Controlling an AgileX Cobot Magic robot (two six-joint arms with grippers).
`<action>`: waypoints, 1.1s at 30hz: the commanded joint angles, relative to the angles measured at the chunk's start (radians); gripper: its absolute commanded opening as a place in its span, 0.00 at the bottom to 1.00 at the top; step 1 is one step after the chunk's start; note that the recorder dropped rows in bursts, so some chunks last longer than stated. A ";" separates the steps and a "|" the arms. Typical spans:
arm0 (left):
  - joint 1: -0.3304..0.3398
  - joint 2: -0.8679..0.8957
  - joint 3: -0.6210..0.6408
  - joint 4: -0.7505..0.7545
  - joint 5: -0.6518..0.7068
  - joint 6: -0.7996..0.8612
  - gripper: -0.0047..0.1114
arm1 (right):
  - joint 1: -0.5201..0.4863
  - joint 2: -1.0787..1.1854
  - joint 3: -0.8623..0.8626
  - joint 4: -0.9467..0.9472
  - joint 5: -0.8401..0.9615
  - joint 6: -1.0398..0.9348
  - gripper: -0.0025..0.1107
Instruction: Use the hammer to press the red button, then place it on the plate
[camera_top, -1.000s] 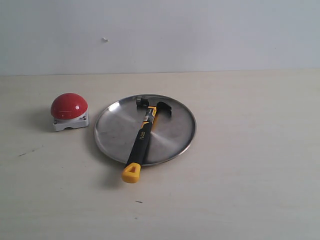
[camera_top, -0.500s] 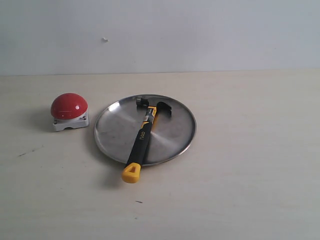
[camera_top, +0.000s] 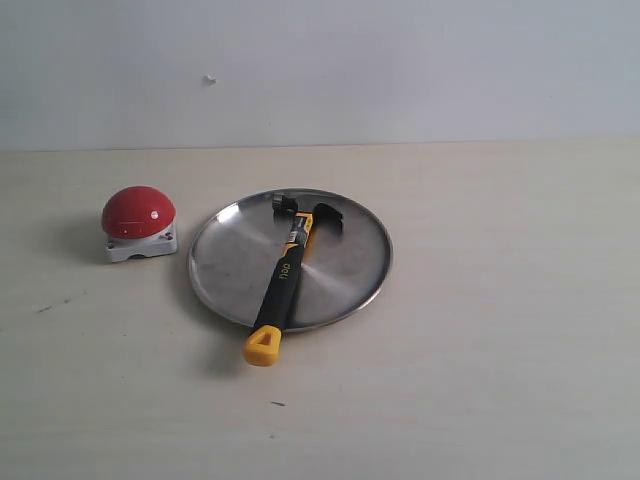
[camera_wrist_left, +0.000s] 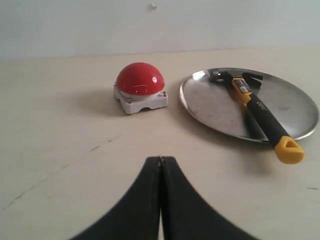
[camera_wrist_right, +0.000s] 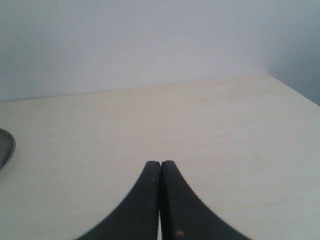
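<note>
One hammer (camera_top: 285, 275) is seen lying on one plate (camera_top: 232, 262). Its dark head is at the far side of the plate. Its handle is laid across the middle, and the yellow end is poked out over the near rim. It cannot be told for sure if that end is touching the bench (camera_top: 500, 350) or is just above it.

One red button (camera_top: 138, 212) is set on the bench just to the left of the plate, with a small gap between them. Nothing is pressed on it.

Two sets of fingers are counted, one on each arm. The left fingers (camera_wrist_left: 147, 200) are clenched tight with nothing held, and they are pointed at the button and the plate from a little way back. The right fingers (camera_wrist_right: 146, 200) are clenched too, with nothing held, over bare bench off to the right of the plate.

The hammer is not held, so the job seems to be done, with the hammer put down on the plate. It cannot be seen whether the button has been pushed. For the next move, the hammer would likely be left on the plate and both arms kept clear of it.
</note>
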 joint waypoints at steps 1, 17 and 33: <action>0.002 -0.006 0.003 0.001 0.004 -0.021 0.04 | -0.005 -0.005 0.005 0.001 -0.013 -0.008 0.02; 0.261 -0.006 0.003 0.001 0.004 -0.021 0.04 | -0.005 -0.005 0.005 0.001 -0.013 -0.008 0.02; 0.261 -0.006 0.003 0.001 0.004 -0.021 0.04 | -0.005 -0.005 0.005 0.001 -0.013 -0.008 0.02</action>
